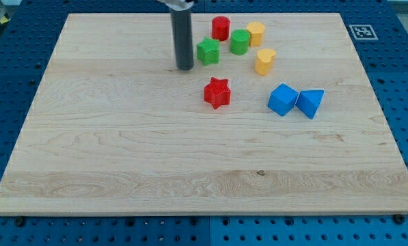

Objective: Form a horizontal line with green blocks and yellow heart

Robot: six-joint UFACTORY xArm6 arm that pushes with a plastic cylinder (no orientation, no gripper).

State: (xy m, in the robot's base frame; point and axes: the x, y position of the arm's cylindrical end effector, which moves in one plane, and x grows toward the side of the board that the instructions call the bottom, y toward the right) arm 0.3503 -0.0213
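We are recording one frame of the wooden worktop [121, 150], which is lying on a blue perforated base [395, 68]. Our arm is carrying no hand, only a dark rod, so there is no spread or pinch state to log; my tip [184, 67] is resting on the worktop at the view's top centre. The green star-like block [208, 52] is sitting just beside my tip at about 2 o'clock from it; we cannot tell whether the two are touching. The green cylinder [240, 42] is standing near the star block, at 2 o'clock from it, with a small gap between them. The red cylinder [221, 28] is sitting at 11 o'clock from the green cylinder, close by. A yellow block [255, 33], shape unclear, is touching or nearly touching the green cylinder at its 2 o'clock. The second yellow block [264, 61], which is looking heart-like, is lying at 4 o'clock from the green cylinder, apart from it. The red star [217, 93] is sitting at 6 o'clock from the green star-like block, well clear. The blue cube [283, 100] and the blue wedge-like block [310, 103] are touching each other at 5 o'clock from the heart-like yellow block. A fiducial marker [359, 31] is showing at the worktop's top right corner.
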